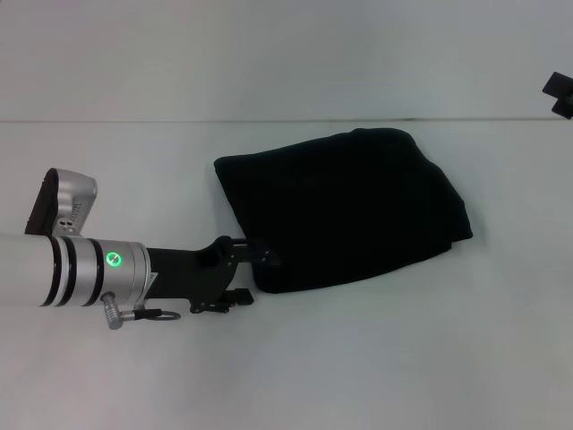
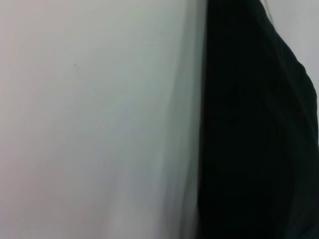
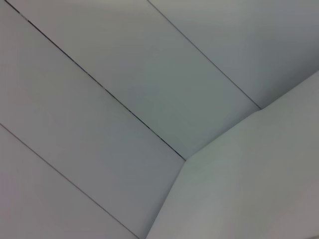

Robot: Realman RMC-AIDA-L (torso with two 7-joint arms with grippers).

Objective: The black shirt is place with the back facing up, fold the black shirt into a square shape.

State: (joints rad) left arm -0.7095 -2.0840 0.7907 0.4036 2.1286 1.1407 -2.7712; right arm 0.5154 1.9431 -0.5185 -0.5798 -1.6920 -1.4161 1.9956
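Black fabric is pretty much all there is to look at here — the black shirt (image 1: pixel 345 210) sits on the white table (image 1: pixel 430 358), a bit right of centre and toward the far edge, already bundled into a rough, lopsided rectangle.

The left gripper (image 1: pixel 255 257) is right at the shirt's near-left corner, touching or just over the hem, and it's open, not clamped.

What could go wrong: if it drags sideways with only the top layer pinched, the stacked layers will probably slide apart and undo the fold.

The shape looks puffy, with a rounded right side and slanted edges — not square yet. No lettering shows. The right gripper is only partly in sight, at the top-right edge of the head view.
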